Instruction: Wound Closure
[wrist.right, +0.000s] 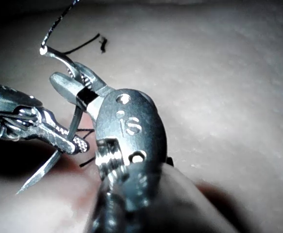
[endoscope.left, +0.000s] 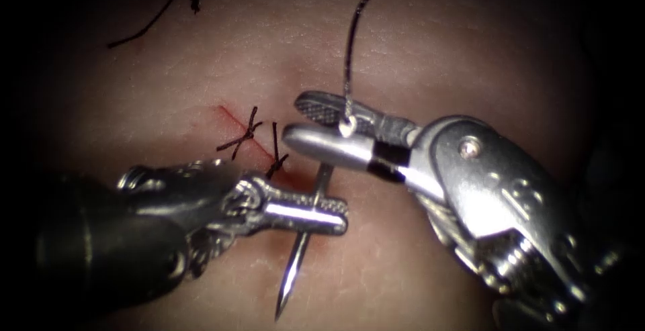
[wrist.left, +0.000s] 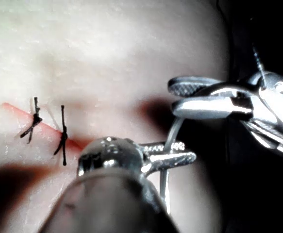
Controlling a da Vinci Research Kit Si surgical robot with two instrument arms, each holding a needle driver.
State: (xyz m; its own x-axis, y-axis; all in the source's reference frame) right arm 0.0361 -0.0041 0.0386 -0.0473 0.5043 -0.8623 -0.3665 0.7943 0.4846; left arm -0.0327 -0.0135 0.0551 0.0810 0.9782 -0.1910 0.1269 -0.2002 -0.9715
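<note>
Pale tissue [endoscope.left: 430, 56] is forming the work surface under both tools. Nearest the endoscope, the needle [endoscope.left: 293, 278] is pointing its sharp tip toward the viewer, clear of the tissue. The left tool [endoscope.left: 329, 211] is clamping its jaws tight on the needle at mid-curve. Behind it, the right tool [endoscope.left: 306, 121] is gripping the needle near its blunt end, its jaws kept a little apart by it. The thread [endoscope.left: 351, 42] is rising from that end out of the picture. Further back, the cut [endoscope.left: 235, 121] is carrying two knotted stitches [endoscope.left: 245, 135]. Farthest, a cut thread end [endoscope.left: 144, 22] is lying loose
</note>
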